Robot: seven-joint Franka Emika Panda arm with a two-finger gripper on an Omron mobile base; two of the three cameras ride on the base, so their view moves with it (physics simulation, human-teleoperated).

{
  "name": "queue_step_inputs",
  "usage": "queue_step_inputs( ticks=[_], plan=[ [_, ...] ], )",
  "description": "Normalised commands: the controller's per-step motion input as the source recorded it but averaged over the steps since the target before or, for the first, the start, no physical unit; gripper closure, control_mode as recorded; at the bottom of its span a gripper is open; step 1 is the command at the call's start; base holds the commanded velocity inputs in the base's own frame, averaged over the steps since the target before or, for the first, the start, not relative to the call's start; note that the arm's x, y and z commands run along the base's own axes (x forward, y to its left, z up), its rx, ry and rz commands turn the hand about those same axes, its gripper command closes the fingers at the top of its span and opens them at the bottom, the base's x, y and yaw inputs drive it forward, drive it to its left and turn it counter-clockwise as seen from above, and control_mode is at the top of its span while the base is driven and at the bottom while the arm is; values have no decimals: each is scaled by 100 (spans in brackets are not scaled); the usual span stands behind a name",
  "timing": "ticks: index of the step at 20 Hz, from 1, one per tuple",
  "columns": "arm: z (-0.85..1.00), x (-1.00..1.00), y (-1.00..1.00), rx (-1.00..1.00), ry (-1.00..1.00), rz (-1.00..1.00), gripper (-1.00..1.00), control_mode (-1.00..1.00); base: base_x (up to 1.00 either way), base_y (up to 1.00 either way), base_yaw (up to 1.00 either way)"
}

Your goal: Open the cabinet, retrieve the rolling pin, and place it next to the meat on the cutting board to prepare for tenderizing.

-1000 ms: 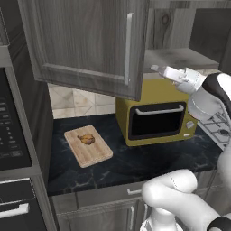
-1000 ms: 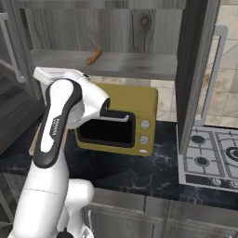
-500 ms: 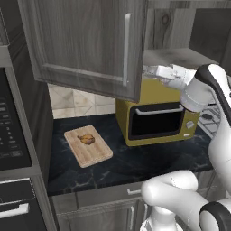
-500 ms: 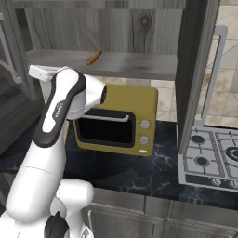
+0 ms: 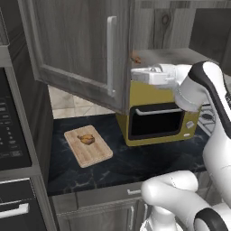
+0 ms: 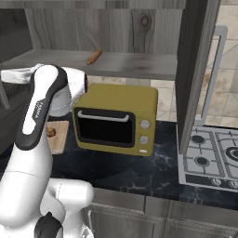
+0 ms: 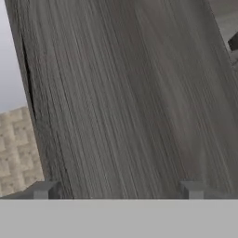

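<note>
Two base views flanking the arm share toaster oven (image 5: 155, 113), hand view hard against cabinet (image 7: 130, 97)

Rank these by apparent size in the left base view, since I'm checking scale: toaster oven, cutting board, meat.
1. toaster oven
2. cutting board
3. meat

None look alike.

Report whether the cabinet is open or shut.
Open: both cabinet doors stand swung out, exposing the rolling pin on its shelf.
</note>
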Motion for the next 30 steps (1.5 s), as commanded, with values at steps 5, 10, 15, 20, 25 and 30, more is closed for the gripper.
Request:
queue_step_inputs(
  ticks=[5, 10, 15, 20, 25, 30],
  plan=[
    [-6, -41, 90, -8, -6, 12, -100, -100, 0, 0, 0],
    [-2, -18, 82, -4, -4, 9, -100, -100, 0, 0, 0],
    [-1, -2, 68, -3, -1, 5, -100, -100, 0, 0, 0],
    [-3, 2, 54, -3, 0, 0, -100, -100, 0, 0, 0],
    [-30, 2, 55, -18, -1, 4, -100, -100, 0, 0, 0],
    [-12, -10, 20, -17, -12, -1, -100, -100, 0, 0, 0]
  ],
)
